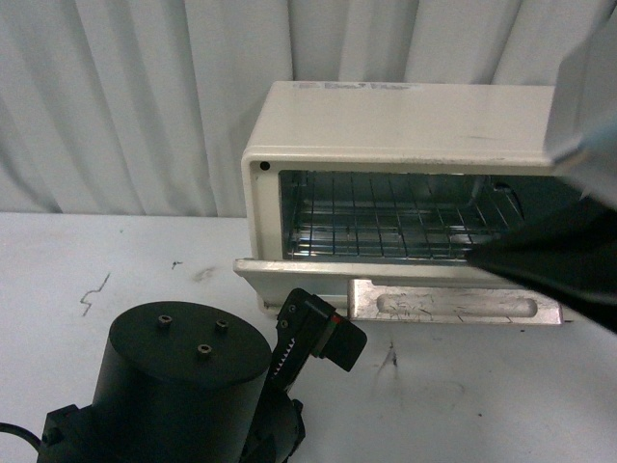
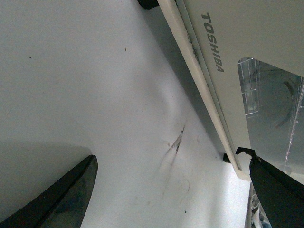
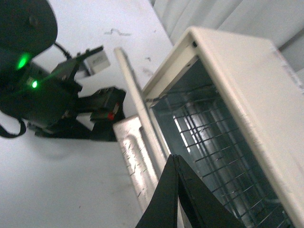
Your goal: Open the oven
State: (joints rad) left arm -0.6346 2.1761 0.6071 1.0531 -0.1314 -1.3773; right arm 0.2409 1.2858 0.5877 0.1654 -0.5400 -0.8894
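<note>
White counter (image 1: 116, 260), marked with dark scuffs; oven (image 1: 405, 121) stands on it, upper right of my front view.

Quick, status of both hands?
Left hand: open, holding nothing.
Right hand: closed, nothing visible in it.

The oven (image 1: 386, 121) is matt cream metal, its wire rack (image 1: 386, 217) shiny steel, the table (image 1: 96, 270) scuffed white.

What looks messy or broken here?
Nothing is spilled or broken. The white table has dark scuffs, one shaped like a crack, and the silver plate in front of the open oven looks scratched.
</note>
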